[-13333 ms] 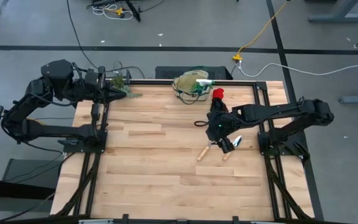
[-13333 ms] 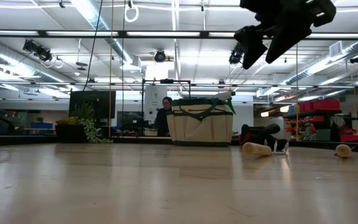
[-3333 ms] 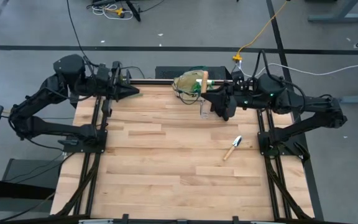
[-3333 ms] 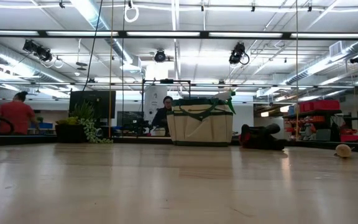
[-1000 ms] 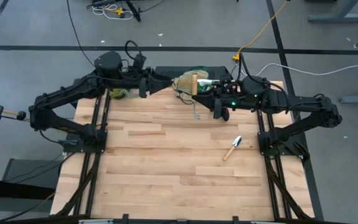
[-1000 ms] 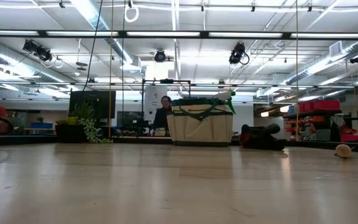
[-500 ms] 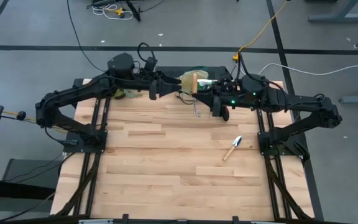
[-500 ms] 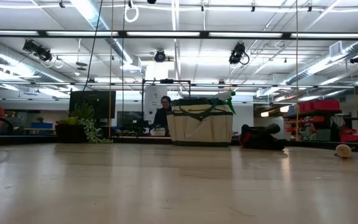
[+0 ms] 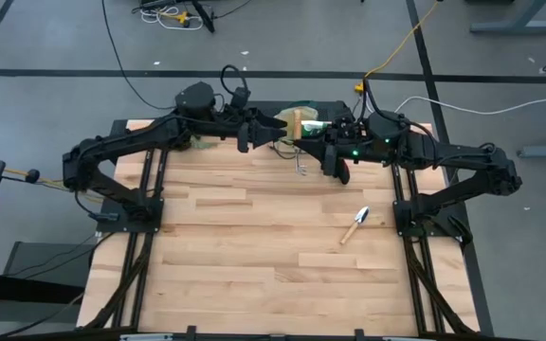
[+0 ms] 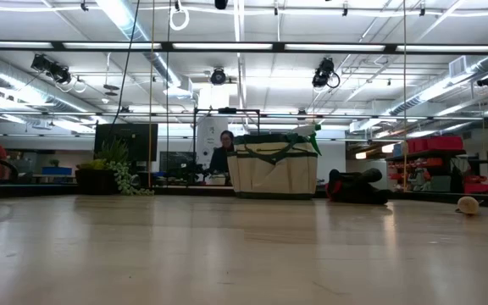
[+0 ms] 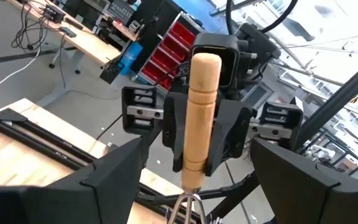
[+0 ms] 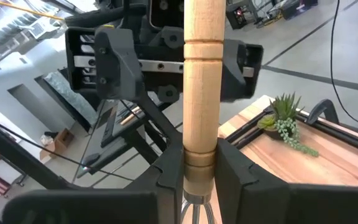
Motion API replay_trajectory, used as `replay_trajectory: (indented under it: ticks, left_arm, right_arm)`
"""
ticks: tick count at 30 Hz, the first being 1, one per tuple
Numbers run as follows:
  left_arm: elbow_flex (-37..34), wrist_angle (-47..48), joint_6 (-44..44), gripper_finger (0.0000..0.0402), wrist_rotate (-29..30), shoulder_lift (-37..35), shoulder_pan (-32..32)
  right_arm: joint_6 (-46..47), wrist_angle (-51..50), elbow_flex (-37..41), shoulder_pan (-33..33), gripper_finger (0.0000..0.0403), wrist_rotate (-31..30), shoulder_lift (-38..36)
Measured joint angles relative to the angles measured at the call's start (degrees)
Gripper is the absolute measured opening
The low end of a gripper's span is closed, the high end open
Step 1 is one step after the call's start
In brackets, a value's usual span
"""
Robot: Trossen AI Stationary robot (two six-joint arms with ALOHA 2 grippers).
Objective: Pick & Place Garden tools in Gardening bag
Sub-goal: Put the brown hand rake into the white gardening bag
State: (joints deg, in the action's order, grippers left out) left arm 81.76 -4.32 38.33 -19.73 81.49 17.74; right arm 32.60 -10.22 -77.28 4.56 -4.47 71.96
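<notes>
- The right pincer (image 9: 303,142) pinches the hand rake (image 9: 298,135) low on its wooden handle, near the tines, leaving the upper handle free.
- The left pincer (image 9: 285,127) is spread wide on either side of that handle, apparently for a handover.
- Both meet in the air, high above the tabletop (image 9: 254,246).
- The trowel (image 9: 354,225) lies on the right, unpacked.

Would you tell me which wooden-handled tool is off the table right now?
The hand rake, clamped in the right gripper high above the table; the trowel lies flat on the table.
</notes>
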Motion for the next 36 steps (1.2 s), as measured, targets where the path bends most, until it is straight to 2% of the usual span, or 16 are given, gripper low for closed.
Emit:
replay_trajectory:
  ticks: [7, 18, 29, 36]
  left_arm:
    - [0.00, -5.16, 0.00, 0.0305, -0.50, 2.09, -0.40]
    - [0.00, -5.11, -1.47, 0.0305, -0.37, 3.00, -1.87]
    - [0.00, -4.81, -1.46, 0.0305, -0.51, 3.00, -1.88]
    - [0.00, -4.81, -3.17, 0.0285, -0.36, 2.97, -2.23]
  right_arm:
    - [0.97, 0.73, 0.09, 0.02, 0.0059, -0.07, 1.48]
    - [1.42, 3.98, 0.09, 0.02, 0.0059, 0.67, 5.64]
    - [1.18, 4.40, 0.09, 0.02, 0.0059, 1.03, 5.69]
    - [1.46, 5.31, 0.09, 0.02, 0.0059, 1.05, 5.69]
